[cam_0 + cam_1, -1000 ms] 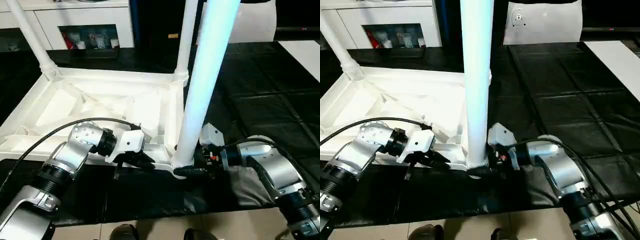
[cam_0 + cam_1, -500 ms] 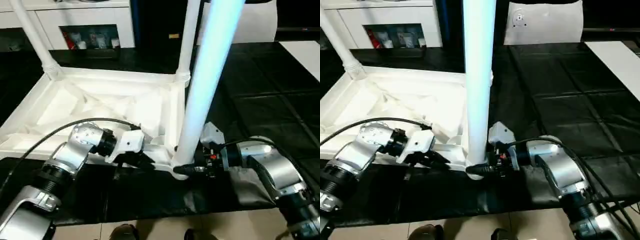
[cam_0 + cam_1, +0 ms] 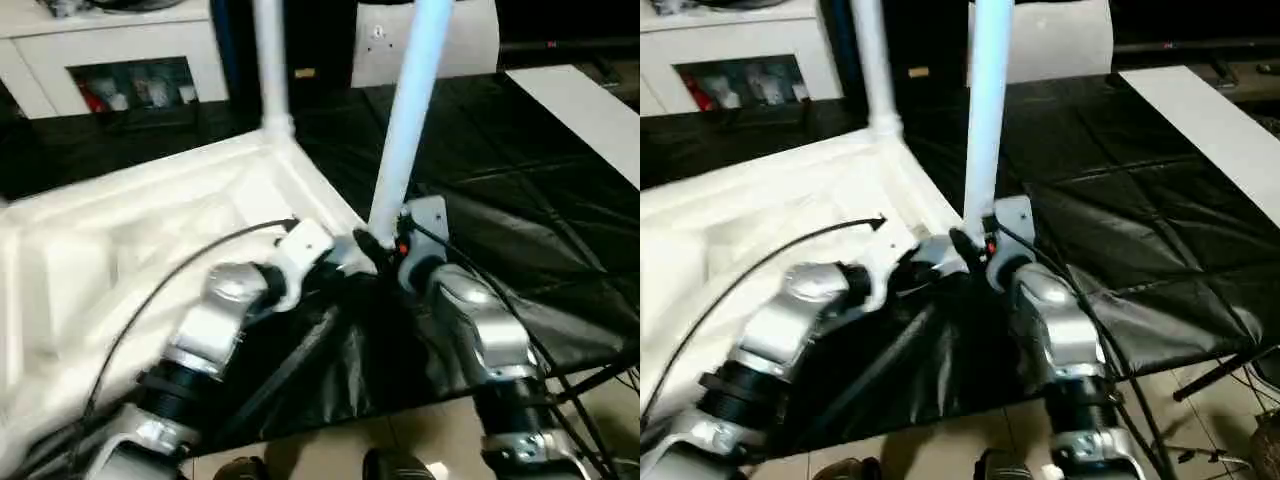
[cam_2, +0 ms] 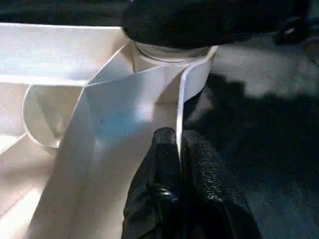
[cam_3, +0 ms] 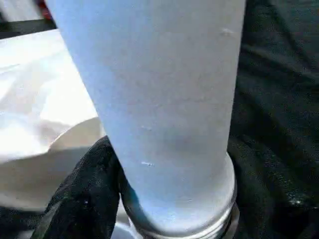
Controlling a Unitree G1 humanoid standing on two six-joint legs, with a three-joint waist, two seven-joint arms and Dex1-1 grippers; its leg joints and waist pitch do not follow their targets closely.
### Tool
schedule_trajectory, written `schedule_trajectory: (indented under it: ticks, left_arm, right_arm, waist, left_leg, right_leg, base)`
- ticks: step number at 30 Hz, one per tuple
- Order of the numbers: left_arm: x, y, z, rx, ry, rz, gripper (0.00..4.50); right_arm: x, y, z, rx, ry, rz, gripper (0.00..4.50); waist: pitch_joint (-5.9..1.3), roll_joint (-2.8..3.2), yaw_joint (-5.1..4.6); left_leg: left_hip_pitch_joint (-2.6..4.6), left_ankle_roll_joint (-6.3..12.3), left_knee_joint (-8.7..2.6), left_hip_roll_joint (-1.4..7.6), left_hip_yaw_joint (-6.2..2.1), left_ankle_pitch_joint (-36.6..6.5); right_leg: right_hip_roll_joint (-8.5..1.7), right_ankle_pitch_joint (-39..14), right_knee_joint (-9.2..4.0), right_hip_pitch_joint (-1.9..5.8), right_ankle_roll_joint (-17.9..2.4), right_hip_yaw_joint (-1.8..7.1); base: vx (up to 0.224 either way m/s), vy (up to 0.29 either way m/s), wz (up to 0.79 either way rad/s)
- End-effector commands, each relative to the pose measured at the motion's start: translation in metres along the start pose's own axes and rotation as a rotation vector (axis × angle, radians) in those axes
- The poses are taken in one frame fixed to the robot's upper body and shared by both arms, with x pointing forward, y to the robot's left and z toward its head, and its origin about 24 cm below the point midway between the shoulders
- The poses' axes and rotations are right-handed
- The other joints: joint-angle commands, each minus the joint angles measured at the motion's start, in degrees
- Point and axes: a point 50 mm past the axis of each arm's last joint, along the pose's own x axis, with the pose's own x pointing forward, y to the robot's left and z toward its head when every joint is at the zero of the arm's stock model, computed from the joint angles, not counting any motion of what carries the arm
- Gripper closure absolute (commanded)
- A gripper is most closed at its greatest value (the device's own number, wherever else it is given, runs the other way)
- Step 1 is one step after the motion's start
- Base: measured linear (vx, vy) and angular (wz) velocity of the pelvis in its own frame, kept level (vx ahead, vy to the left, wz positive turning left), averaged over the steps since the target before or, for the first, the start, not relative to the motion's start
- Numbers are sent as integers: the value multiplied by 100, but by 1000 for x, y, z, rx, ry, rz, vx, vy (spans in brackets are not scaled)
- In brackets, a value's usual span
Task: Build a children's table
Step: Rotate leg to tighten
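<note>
The children's table lies upside down, its white tabletop ribbed side up on black cloth. One white leg stands in the far corner socket. Another leg rises from the near corner socket. My right gripper is shut around that near leg's base, and one black finger hugs the tube. My left gripper is shut on the tabletop's thin rim right beside the same socket. The two grippers almost touch at this corner.
Black cloth covers the work surface and hangs over its front edge, with the floor below. A white cabinet with glass doors stands at the back left. A flat white board lies at the right.
The whole view has swung and tilted, so the camera has moved. Both grippers keep their holds at the same near corner, and the near leg still stands in its socket.
</note>
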Motion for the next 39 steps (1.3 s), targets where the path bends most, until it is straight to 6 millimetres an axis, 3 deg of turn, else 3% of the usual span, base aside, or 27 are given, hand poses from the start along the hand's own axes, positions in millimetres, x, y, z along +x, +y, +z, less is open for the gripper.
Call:
schedule_trajectory:
  ticks: [1,2,6,9,13,16,19,20,22,23,27,28,32,36,39]
  left_arm:
    - [3,-4,29,35,-120,58,450]
    - [3,-3,30,44,-117,66,450]
    - [0,1,27,73,-92,68,450]
    - [-6,5,21,105,-54,60,450]
    - [-13,15,13,136,-27,17,450]
    - [-17,18,9,169,-9,-17,450]
    - [-24,24,2,237,22,-100,450]
    - [-31,25,-3,304,43,-204,450]
    - [-34,26,-7,321,69,-245,450]
    - [-39,28,-11,365,98,-311,450]
    - [-46,28,-15,398,122,-443,450]
    - [-50,26,-16,399,119,-533,450]
    - [-53,24,-16,433,129,-626,450]
    - [-54,24,-17,482,153,-717,450]
    - [-53,26,-16,512,162,-726,450]
  right_arm:
    - [9,47,-27,81,98,183,175]
    - [9,47,-26,84,89,179,140]
    - [8,49,-24,40,58,190,102]
    - [6,45,-19,28,23,187,78]
    - [-6,26,-11,-51,-29,225,47]
    - [-14,18,-8,-98,-44,268,25]
    - [-28,4,-3,-156,-52,361,2]
    - [-38,-7,1,-200,-46,424,2]
    - [-42,-11,2,-225,-37,460,2]
    - [-49,-16,3,-264,-6,528,2]
    - [-59,-21,5,-324,70,654,2]
    - [-62,-21,4,-355,110,726,2]
    - [-64,-20,4,-376,144,803,2]
    - [-63,-17,3,-407,185,887,2]
    - [-61,-15,2,-416,204,917,28]
  waist:
    - [-351,-41,54]
    - [-353,-40,56]
    - [-385,0,70]
    - [-367,0,58]
    - [-346,-18,50]
    - [-358,-9,45]
    - [-374,5,100]
    - [-381,5,90]
    - [-384,-13,112]
    - [-375,-8,142]
    - [-364,8,233]
    - [-384,-11,268]
    - [-394,-13,353]
    - [-396,-18,413]
    - [-399,-14,466]
  left_leg:
    - [-29,122,-364,91,-36,-1189]
    - [-25,148,-353,89,-26,-1140]
    - [-25,304,-311,84,-11,-682]
    - [-23,266,-335,100,-13,-952]
    - [9,152,-348,108,-14,-1247]
    - [1,157,-342,114,-11,-1159]
    - [13,271,-319,113,-9,-990]
    - [4,296,-311,114,-3,-975]
    - [8,372,-311,112,-7,-966]
    - [37,410,-306,122,-2,-1023]
    - [90,323,-313,161,24,-1142]
    - [89,314,-312,157,20,-1134]
    - [76,343,-295,166,35,-972]
    - [65,316,-290,168,35,-1064]
    - [91,208,-296,187,35,-1181]
  right_leg:
    - [-271,-1303,-437,270,-1036,145]
    - [-265,-1189,-435,265,-1056,149]
    - [-234,-109,-341,308,-1339,139]
    - [-252,-433,-364,315,-1363,133]
    - [-247,-1006,-421,296,-1202,145]
    - [-248,-843,-395,298,-1233,151]
    - [-232,-382,-360,320,-1322,147]
    - [-234,-285,-339,324,-1354,147]
    - [-239,-241,-334,344,-1382,144]
    - [-240,-380,-348,318,-1434,136]
    - [-261,-667,-354,268,-1473,157]
    - [-263,-676,-340,292,-1496,150]
    - [-266,-395,-294,288,-1569,149]
    - [-291,-678,-306,289,-1514,149]
    - [-298,-915,-314,267,-1471,158]
  base:
    - [55,-14,0]
    - [80,-21,1]
    - [13,-4,0]
    - [0,0,0]
    - [0,0,0]
    - [0,0,0]
    - [0,0,0]
    - [0,0,0]
    - [0,0,0]
    - [0,0,0]
    - [0,0,0]
    - [0,0,0]
    - [0,0,0]
    - [0,0,0]
    - [0,0,0]
